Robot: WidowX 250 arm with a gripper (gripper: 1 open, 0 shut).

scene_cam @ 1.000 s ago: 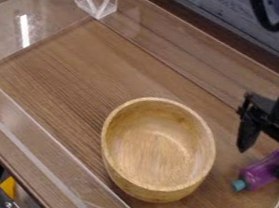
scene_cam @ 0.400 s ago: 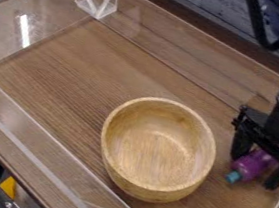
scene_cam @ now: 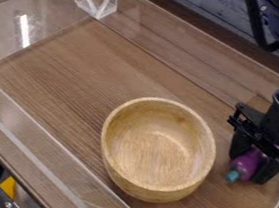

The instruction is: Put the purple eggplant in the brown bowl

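Camera: end effector [scene_cam: 261,164] jaws straddling purple eggplant [scene_cam: 245,165], grip unclear; brown bowl [scene_cam: 158,148] just beside.

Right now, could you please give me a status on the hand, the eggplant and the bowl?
Hand down around small purple toy eggplant, fingers closing, grip unconfirmed. Eggplant on table, right of round light-brown wooden bowl. Bowl empty. Nothing between them.

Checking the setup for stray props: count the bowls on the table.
1. The brown bowl sits on the wooden table, just left of the gripper and purple eggplant. None appears hidden.
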